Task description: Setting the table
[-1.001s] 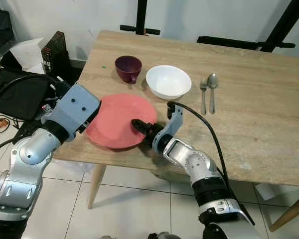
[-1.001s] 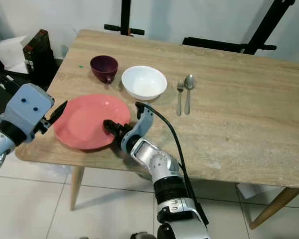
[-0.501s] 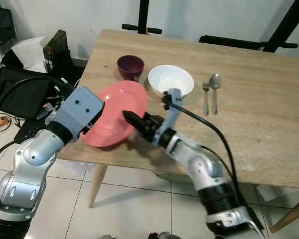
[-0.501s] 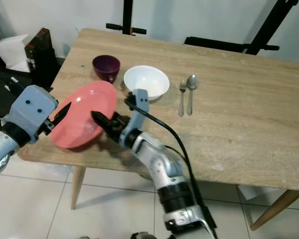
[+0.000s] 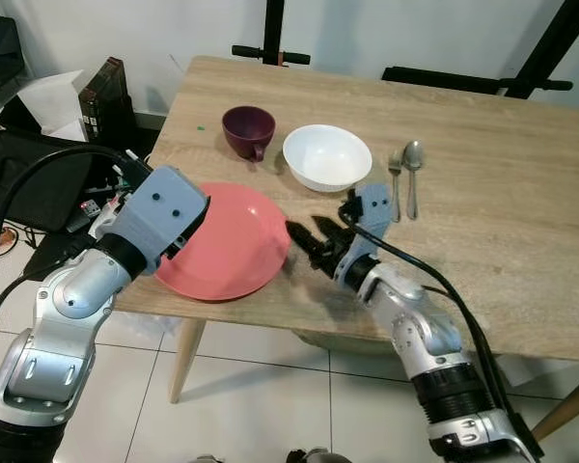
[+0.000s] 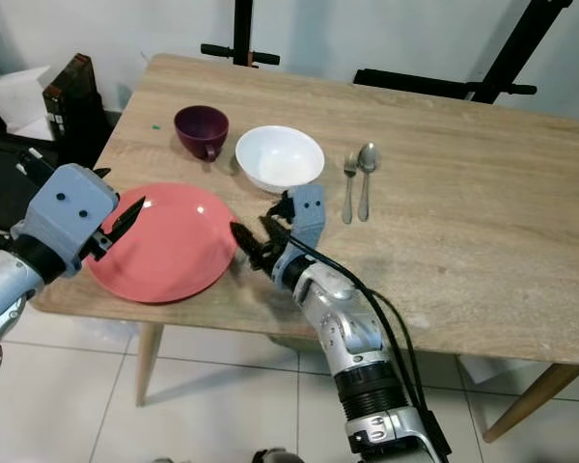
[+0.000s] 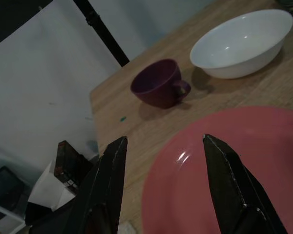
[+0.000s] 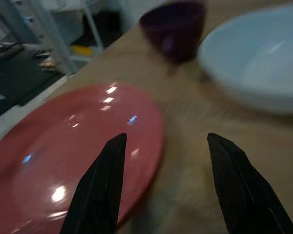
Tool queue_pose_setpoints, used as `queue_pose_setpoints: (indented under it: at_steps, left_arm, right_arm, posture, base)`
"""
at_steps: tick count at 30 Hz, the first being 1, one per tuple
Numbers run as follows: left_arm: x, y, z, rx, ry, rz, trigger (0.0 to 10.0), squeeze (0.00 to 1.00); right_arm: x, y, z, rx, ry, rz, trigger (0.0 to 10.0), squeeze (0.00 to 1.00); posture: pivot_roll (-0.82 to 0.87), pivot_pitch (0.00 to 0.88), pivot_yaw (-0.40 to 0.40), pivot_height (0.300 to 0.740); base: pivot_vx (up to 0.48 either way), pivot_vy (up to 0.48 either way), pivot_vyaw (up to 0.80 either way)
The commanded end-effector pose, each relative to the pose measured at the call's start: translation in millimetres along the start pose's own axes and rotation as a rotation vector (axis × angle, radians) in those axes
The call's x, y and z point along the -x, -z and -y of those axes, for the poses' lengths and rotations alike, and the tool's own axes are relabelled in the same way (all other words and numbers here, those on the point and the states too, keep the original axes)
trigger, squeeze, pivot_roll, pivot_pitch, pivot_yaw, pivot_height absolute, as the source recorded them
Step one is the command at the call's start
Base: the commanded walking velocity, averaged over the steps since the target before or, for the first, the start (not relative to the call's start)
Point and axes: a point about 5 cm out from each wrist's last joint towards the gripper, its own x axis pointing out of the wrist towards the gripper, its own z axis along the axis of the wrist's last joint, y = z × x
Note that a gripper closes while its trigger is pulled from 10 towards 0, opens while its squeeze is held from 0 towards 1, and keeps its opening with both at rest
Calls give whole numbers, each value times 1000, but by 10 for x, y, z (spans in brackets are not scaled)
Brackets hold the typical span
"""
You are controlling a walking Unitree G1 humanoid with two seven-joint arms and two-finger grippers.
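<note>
Left eye view looks down on a light wooden table with the pink plate lying flat near its front left corner, the plate's near rim reaching the table edge. Behind the plate stands a dark purple cup, and just beside it, to the right, a white bowl. Right of the bowl, a fork and a spoon lie side by side, handles toward the robot. The left tool hovers over the plate's left rim; in the left wrist view its two black fingers stand well apart with nothing between them, the plate, cup and bowl visible beyond. The right tool sits low over the table just off the plate's right rim, its fingers pointing toward the plate; the right wrist view shows its fingers spread wide and empty, with the plate's edge lying between them on the wood. A black cable runs along the right arm. On the tiled floor left of the table lie a black case and a white box; black stands rise behind the table against a pale wall.
</note>
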Motion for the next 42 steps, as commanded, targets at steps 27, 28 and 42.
queue_pose_setpoints:
  at_steps: [27, 28, 42]
  left_arm:
    - [61, 292, -2, 106, -8, -143, 10000, 0]
    - [61, 292, -2, 106, -8, -143, 10000, 0]
    - [66, 258, 4, 103, -17, -133, 10000, 0]
  right_arm:
    - [244, 513, -751, 504, -581, -276, 10000, 0]
    - [244, 513, -751, 504, -581, -276, 10000, 0]
    - [-126, 585, -718, 494, -406, -203, 10000, 0]
  posture:
    - [15, 59, -15, 740]
    - [15, 59, -15, 740]
    - [38, 47, -30, 740]
  base:
    - [0, 0, 0]
    - [0, 0, 0]
    - [0, 0, 0]
